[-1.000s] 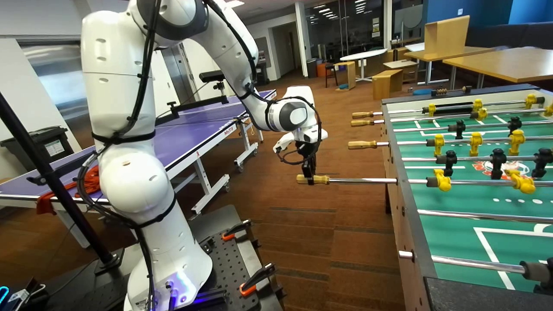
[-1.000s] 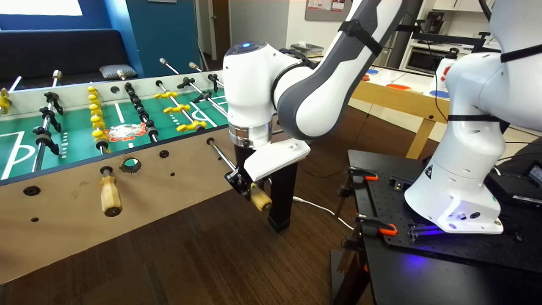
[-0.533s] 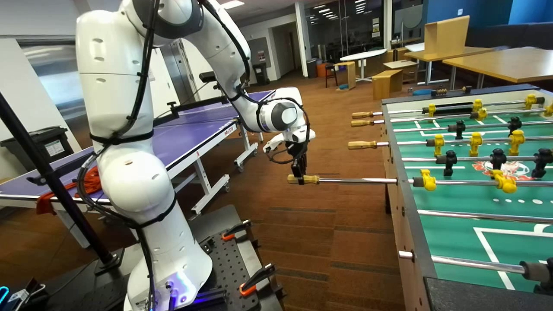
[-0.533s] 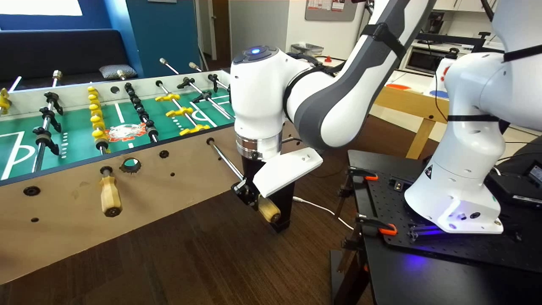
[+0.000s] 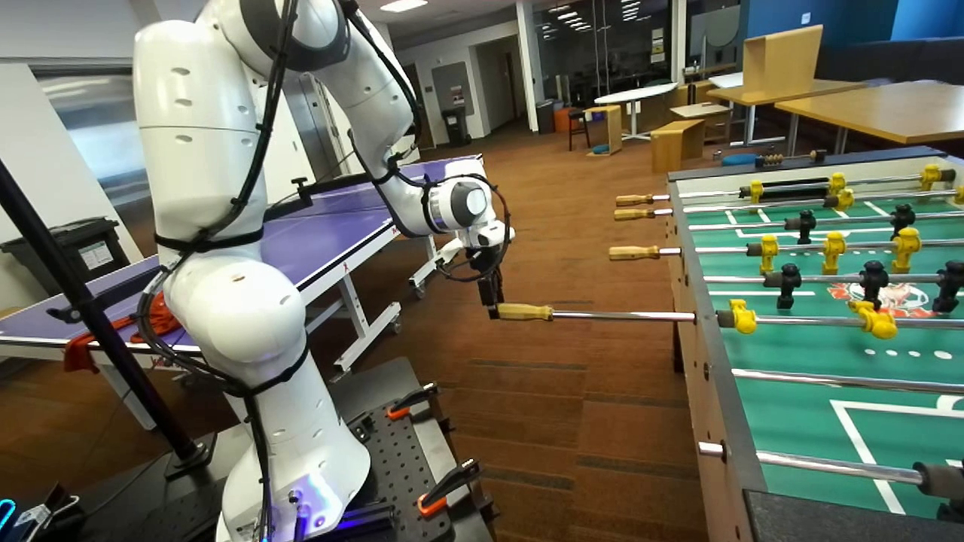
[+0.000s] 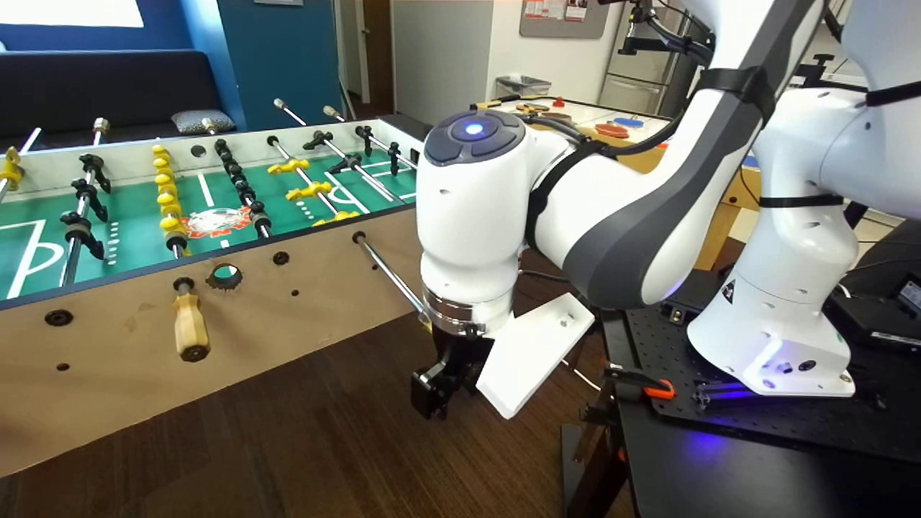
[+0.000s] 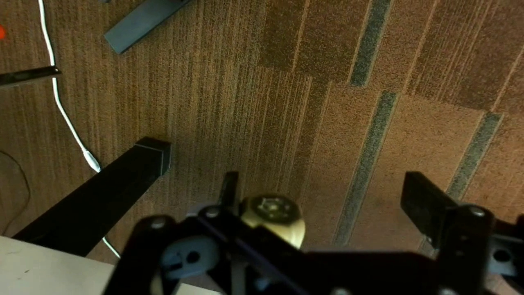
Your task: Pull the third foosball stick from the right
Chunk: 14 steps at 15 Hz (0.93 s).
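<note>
The third foosball stick from the right, a silver rod [image 5: 625,316] with a tan wooden handle [image 5: 525,312], juts far out of the table's side wall. My gripper [image 5: 492,310] hangs pointing down at the handle's free end. From the wrist camera, my gripper [image 7: 321,174] is open, its black fingers wide apart. The handle's dark-capped end [image 7: 275,209] shows close to the left finger, partly behind the gripper's body; touching or apart, I cannot tell. In an exterior view the gripper [image 6: 432,392] hides most of that handle, leaving the rod [image 6: 392,273] visible.
The foosball table [image 5: 704,391] carries other rods, including one with a tan handle [image 6: 191,331] and another with a like handle [image 5: 633,252]. A purple ping pong table [image 5: 331,241] stands behind the arm. A black table leg [image 7: 98,196] rises in the wrist view.
The stick has slid farther out of the table, its yellow players shifting toward the near wall. My gripper has since opened, let go of the handle and moved off toward its free end.
</note>
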Tool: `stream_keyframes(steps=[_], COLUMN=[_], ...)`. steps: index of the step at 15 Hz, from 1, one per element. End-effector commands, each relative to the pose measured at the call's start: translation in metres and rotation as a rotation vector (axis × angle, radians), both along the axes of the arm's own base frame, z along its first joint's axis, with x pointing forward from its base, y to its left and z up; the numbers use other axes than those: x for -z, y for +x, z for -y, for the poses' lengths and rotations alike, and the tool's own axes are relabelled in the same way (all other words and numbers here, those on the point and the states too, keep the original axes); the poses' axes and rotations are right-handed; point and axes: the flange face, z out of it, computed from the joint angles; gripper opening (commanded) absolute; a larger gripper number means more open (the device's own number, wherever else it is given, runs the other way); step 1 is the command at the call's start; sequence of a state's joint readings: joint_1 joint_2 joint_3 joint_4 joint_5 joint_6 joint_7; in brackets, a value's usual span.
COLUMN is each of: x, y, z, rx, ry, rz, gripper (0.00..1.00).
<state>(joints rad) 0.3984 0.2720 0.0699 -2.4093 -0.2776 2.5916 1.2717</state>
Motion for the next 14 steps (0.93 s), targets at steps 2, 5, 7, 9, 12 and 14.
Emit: stream_keyframes(steps=[2,5,7,9,12,14], x=[-0.062,-0.106,-0.135,-0.158,-0.183,-0.193], y=[0.001,0.007,0.012,0.017,0.022,0.022], z=[-0.003,0.009,0.024,0.039,0.062,0.075], rx=[-0.019,-0.059,-0.083,-0.101,-0.112,-0.108], ry=[0.049,0.066,0.075,0.082,0.089,0.089], rz=[0.115,0.182,0.229,0.266,0.306,0.318], gripper=[1.0,1.0,1.0,1.0,1.0,1.0])
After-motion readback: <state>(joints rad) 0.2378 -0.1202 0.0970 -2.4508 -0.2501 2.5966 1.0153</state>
